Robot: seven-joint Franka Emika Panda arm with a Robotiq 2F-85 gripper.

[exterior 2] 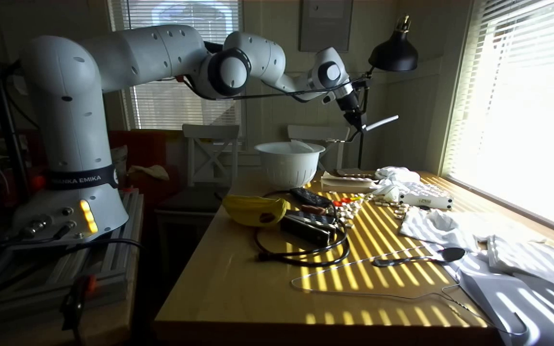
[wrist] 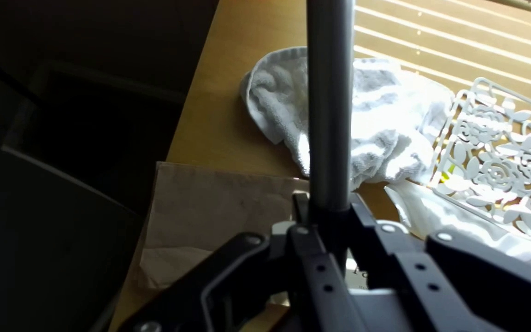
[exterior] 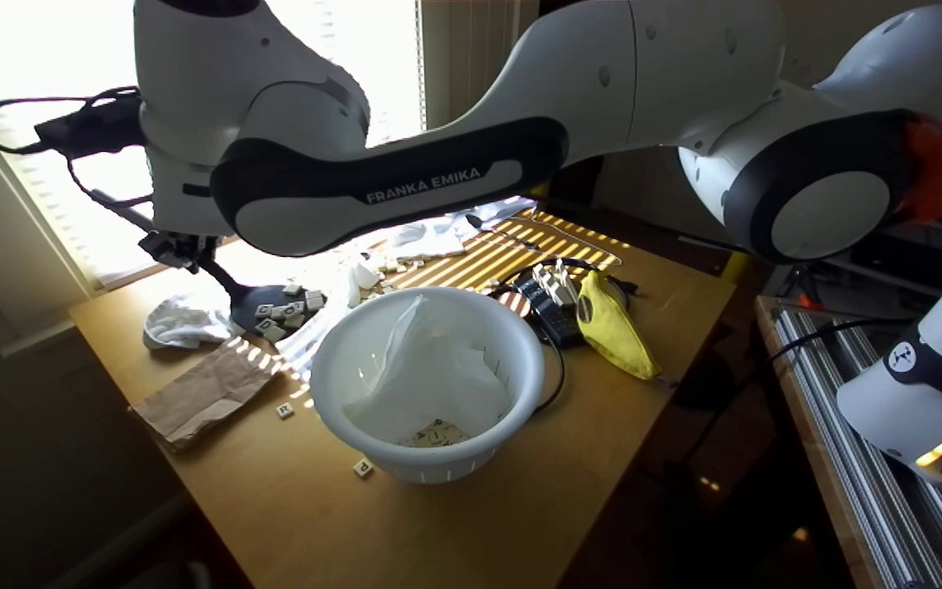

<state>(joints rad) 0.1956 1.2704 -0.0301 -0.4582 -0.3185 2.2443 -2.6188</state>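
Pincer (wrist: 330,207) is clamping the silver handle (wrist: 331,101) of a black cooking spoon (exterior: 261,295). Spoon is hanging above the table (exterior: 438,540) off one side of the white colander (exterior 2: 287,166), head pointing toward it at roughly rim height; depth gap unclear. Risk: letter tiles (exterior: 279,312) are riding loose on the head, so a wrist tilt or the handle twisting in the grip could be sending them off; a low approach could be bumping the colander. Looks: head is showing broad, shallow, near level; tiles are showing small, pale, dark-lettered, piling unevenly, some sitting by the edge. Farther: brown paper bag (exterior: 201,393) is lying on the spoon's side of the colander, yellow banana-shaped pouch (exterior: 614,327) on its opposite side.
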